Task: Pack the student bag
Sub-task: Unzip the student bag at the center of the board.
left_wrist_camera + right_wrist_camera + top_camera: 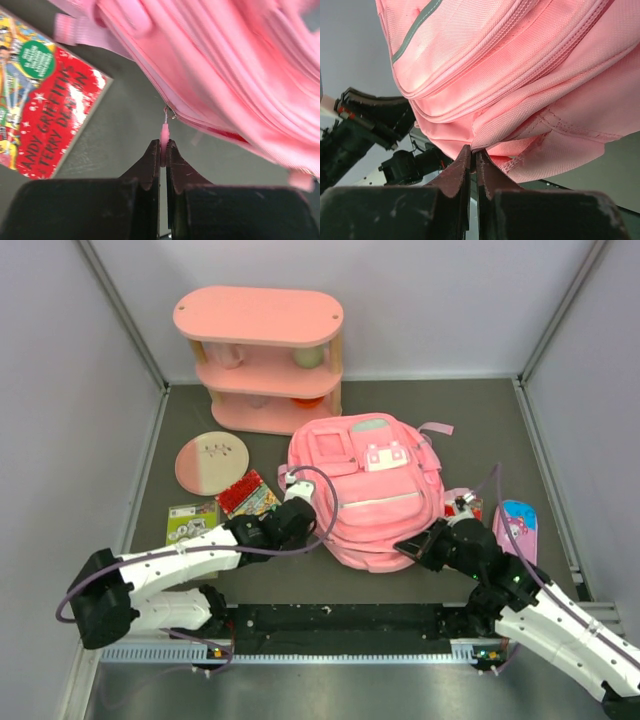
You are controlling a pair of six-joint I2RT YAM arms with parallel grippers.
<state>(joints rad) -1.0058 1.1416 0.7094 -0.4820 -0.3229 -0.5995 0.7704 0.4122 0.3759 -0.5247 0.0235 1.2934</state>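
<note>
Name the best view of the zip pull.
Left wrist: the zip pull shows close-up, pinched in the jaws of the left gripper. Top external hides it behind that gripper; right wrist shows only the student bag.

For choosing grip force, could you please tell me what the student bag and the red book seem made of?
Student bag: soft woven fabric, likely nylon or polyester, matte; visible weave, stitched seams, folds. Red book: printed paper or card, glossy cover; light glints on it.

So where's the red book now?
In the top view the red book lies on the table just left of the student bag, between the round disc behind it and the green booklet in front.
</note>
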